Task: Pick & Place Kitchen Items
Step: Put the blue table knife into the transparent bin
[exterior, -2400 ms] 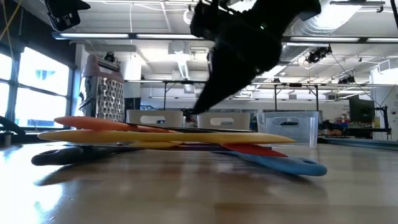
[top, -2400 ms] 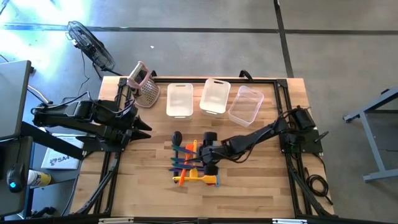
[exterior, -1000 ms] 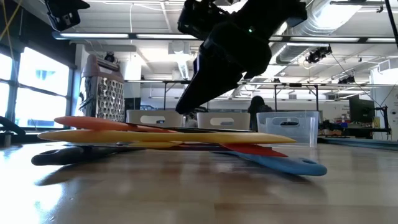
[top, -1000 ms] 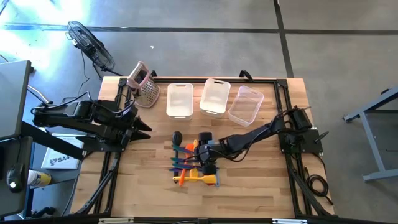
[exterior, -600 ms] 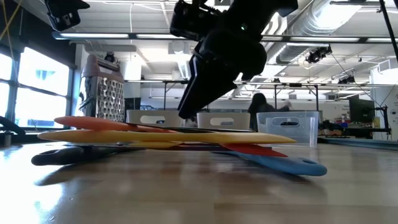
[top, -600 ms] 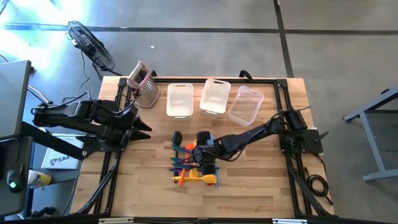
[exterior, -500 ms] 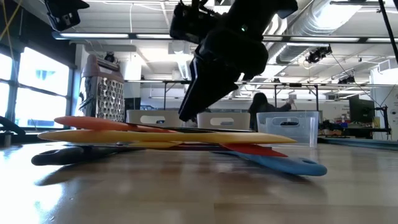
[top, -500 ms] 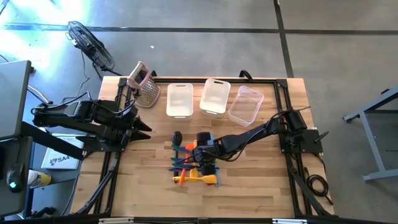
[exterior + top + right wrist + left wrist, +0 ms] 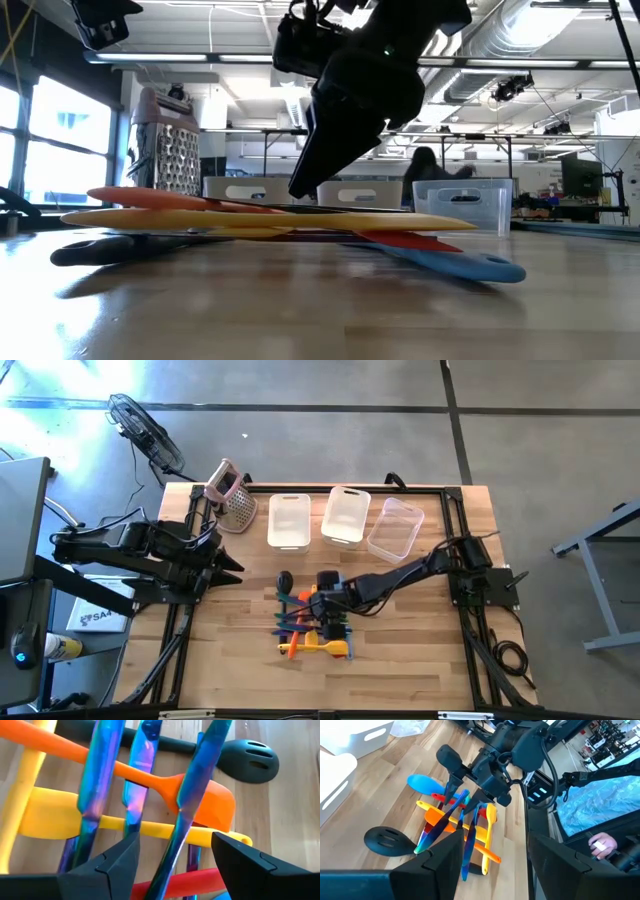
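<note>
Several slim plastic utensils lie crossed in a pile (image 9: 308, 625) mid-table: orange spatula (image 9: 200, 795), yellow one (image 9: 50, 815), three iridescent blue-purple handles (image 9: 145, 765), a blue spoon (image 9: 425, 784), a red one, and a black slotted spoon (image 9: 285, 579) at the far left of the pile. My right gripper (image 9: 322, 605) is open just over the pile, slanting down from the table's right. Its fingers stand on either side of one iridescent handle (image 9: 192, 795). My left gripper (image 9: 238, 565) waits open at the table's left edge. My right gripper's open fingertips (image 9: 300, 188) reach down to the top of the pile, slanting from the right and above. I cannot tell whether they touch a utensil. Nothing is lifted.
A metal box grater with a pink handle (image 9: 232, 500) stands at the far left. Two white bins and a clear one (image 9: 289, 520) (image 9: 347, 515) (image 9: 396, 528) stand in a row along the far edge. A person (image 9: 425, 165) shows in the room behind.
My right gripper has shifted a little toward the table's left over the pile and has tipped more steeply downward. Its fingers stay open. The utensils have not moved.
</note>
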